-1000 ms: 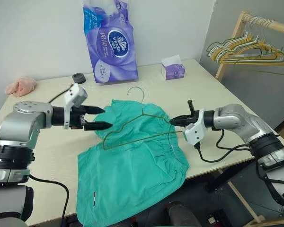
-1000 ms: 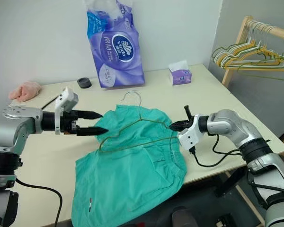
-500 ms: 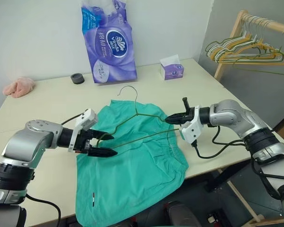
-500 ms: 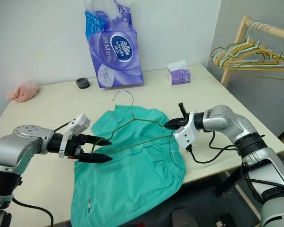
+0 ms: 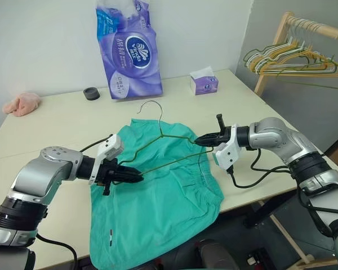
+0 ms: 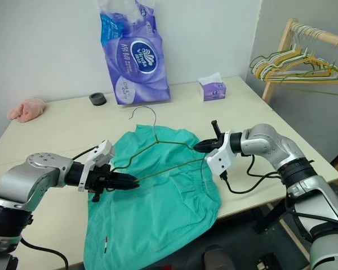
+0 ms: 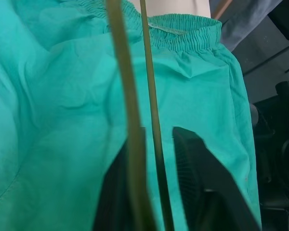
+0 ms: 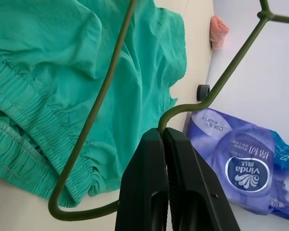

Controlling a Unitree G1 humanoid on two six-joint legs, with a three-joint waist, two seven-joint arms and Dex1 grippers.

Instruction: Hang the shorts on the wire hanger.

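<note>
Evidently the right end effector [image 5: 198, 140] pinched the stiff, thin wire hanger [image 5: 160, 147] at one corner. The left end effector [image 6: 134, 182], pressed together at the far corner, lay over the limp shorts [image 5: 158, 197], best gathered by the waistband.

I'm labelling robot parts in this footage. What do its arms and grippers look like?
Both arms are silver-grey metal with rounded joint housings and black bands between segments. Each wrist carries a white block with black detail. The left gripper and right gripper each have two slim black tapered fingers. Loose black cables loop from both wrists back toward the arms.
</note>
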